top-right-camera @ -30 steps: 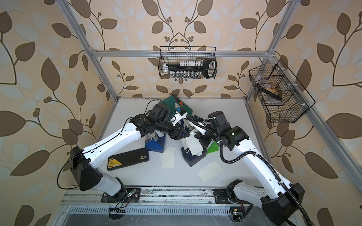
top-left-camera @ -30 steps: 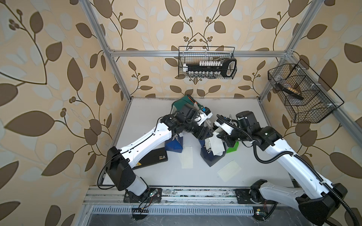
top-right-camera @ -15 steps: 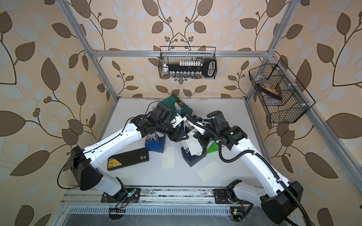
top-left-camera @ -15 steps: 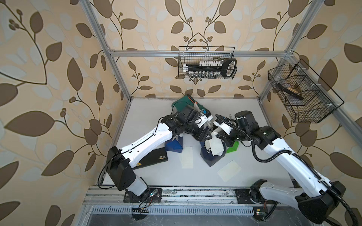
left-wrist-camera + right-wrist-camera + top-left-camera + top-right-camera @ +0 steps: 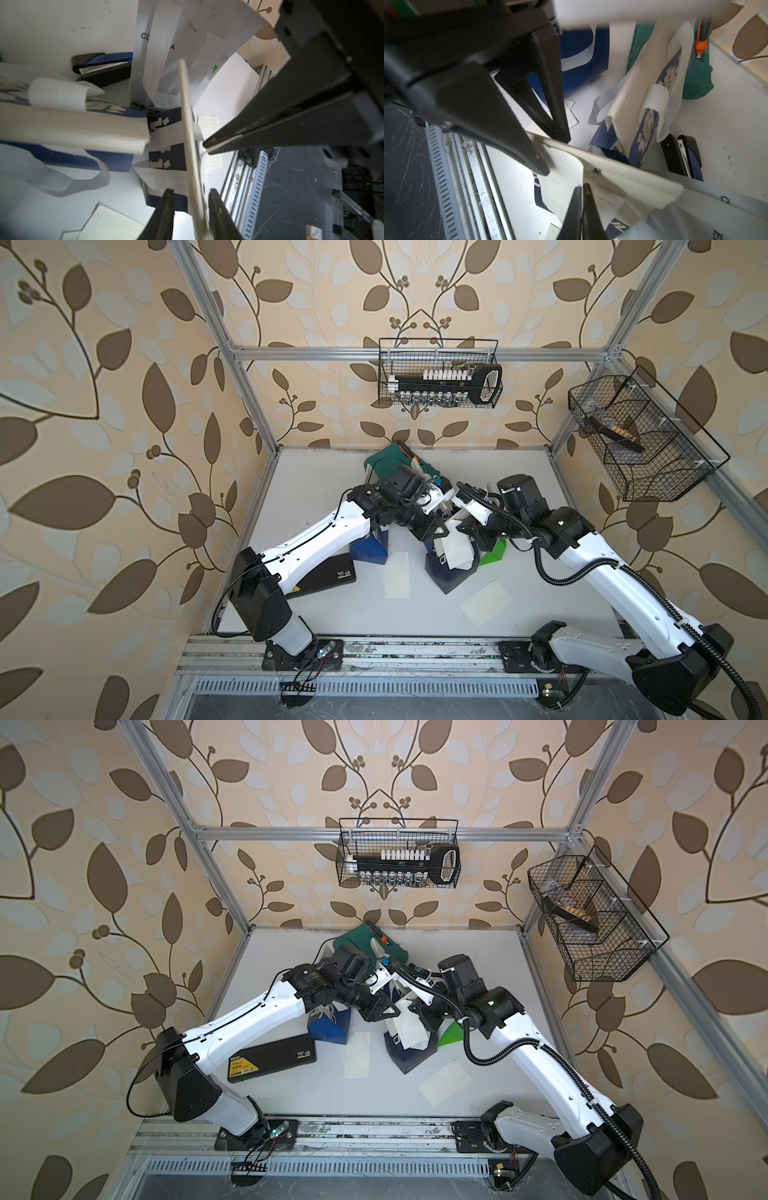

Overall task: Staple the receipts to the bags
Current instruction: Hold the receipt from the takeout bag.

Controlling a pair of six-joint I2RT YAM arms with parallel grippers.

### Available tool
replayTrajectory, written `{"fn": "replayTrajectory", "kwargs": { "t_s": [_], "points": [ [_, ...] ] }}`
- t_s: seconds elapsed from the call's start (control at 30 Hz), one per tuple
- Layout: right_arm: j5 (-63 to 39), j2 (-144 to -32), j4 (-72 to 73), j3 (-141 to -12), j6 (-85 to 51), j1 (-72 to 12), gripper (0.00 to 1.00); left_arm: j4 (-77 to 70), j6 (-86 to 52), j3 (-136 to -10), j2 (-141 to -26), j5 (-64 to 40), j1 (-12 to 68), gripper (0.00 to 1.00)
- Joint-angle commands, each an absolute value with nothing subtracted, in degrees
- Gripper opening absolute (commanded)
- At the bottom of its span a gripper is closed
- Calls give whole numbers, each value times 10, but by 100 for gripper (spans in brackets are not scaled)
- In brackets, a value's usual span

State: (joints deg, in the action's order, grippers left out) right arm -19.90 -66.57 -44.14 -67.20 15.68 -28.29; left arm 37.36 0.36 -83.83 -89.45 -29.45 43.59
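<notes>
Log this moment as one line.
receipt: held over navy bag | right gripper: shut on it | left gripper: open around it | stapler: untouched

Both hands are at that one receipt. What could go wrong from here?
1. The left hand straddles the receipt that the right hand pinches; opposing pulls could tear or crumple it.
2. The stapler lies close among the bags; reaching for it could snag a loose handle.

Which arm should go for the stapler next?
Right, probably: the right claw is shut on the receipt, but the left claw is closing on that slip to take it over, so the right can then let go and leave for the stapler.
</notes>
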Motion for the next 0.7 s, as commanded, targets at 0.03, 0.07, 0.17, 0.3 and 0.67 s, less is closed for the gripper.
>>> {"fn": "replayTrajectory", "kwargs": {
  "t_s": [0.03,0.07,0.17,0.3,0.67],
  "points": [
    [-193,-661,-429,-690,155,-286,0,390,19,-865,-896,-282,444,13],
    [-190,-658,-425,-689,155,-286,0,393,22,-866,-896,-279,445,12],
    [-178,-654,-413,-686,153,-286,0,397,29,-870,-898,-268,449,2],
    [-157,-651,-402,-682,144,-286,1,391,27,-874,-898,-237,452,0],
    [105,-609,-290,-660,83,-284,68,396,49,-885,-872,-147,456,0]
  ]
}}
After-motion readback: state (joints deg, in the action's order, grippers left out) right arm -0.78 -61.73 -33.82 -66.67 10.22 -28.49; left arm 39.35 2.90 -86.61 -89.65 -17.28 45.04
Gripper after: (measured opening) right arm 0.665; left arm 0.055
